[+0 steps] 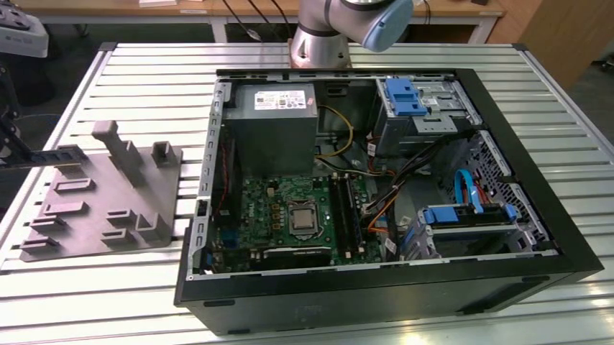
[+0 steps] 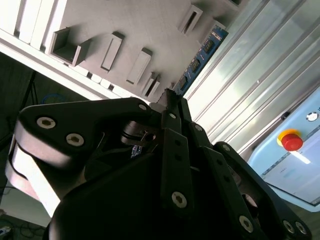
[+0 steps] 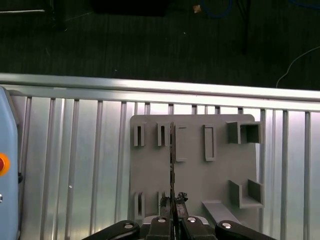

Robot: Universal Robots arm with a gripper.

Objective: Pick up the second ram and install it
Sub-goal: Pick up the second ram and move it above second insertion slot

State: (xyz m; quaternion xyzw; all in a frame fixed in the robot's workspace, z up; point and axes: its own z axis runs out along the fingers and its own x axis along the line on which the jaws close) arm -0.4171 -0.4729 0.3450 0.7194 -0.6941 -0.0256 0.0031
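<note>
The second ram (image 3: pixel 172 160) is clamped edge-on between the closed jaws of the gripper (image 3: pixel 173 200), projecting beyond them over the grey fixture plate (image 3: pixel 200 180)

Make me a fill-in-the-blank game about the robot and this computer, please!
1. The jaws are ___ on the memory stick.
2. The tray below the stick is coloured ___.
3. The computer case lies on the table with its side ___.
Missing words: shut; gray; open.
</note>
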